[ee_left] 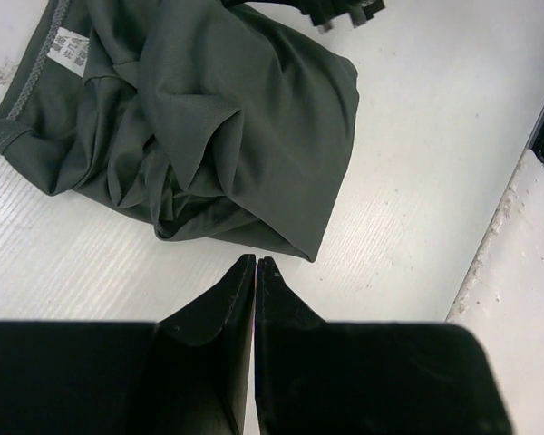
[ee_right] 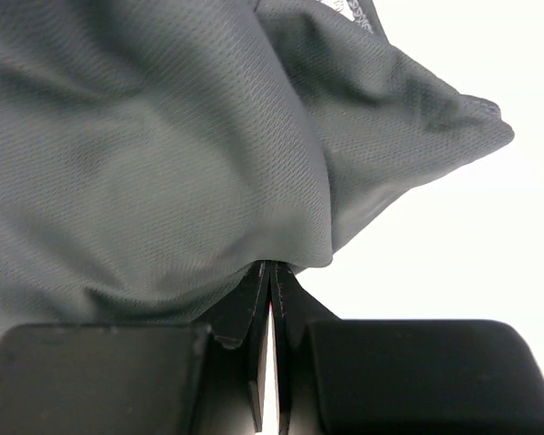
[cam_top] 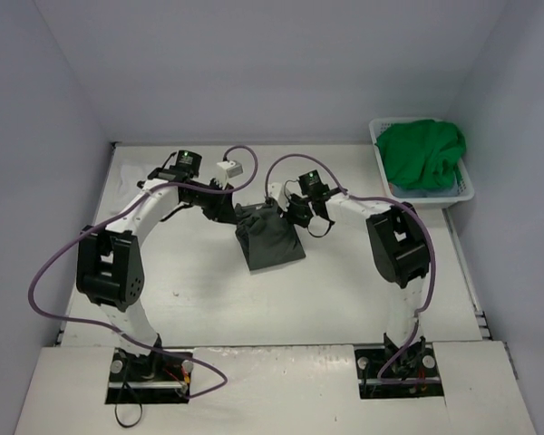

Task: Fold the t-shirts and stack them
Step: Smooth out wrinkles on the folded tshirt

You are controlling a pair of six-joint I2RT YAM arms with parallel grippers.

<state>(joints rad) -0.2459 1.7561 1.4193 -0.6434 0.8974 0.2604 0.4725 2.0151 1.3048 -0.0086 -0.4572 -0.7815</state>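
A dark grey t-shirt [cam_top: 270, 237] lies crumpled in the middle of the table; in the left wrist view this grey t-shirt [ee_left: 208, 118] shows its white neck label. My left gripper [cam_top: 228, 212] is shut and empty, its tips [ee_left: 256, 261] just short of the shirt's near hem. My right gripper [cam_top: 290, 214] is shut too, its tips [ee_right: 272, 266] pressed against the shirt's bulging fabric [ee_right: 163, 154]; I cannot tell whether any cloth is pinched. A bright green t-shirt [cam_top: 422, 154] is heaped in the basket, with a bit of light blue cloth [cam_top: 419, 192] under it.
The white plastic laundry basket [cam_top: 465, 194] stands at the far right against the wall. White walls enclose the table on three sides. Purple cables loop from both arms. A raised ledge [ee_left: 535, 272] borders the table in the left wrist view.
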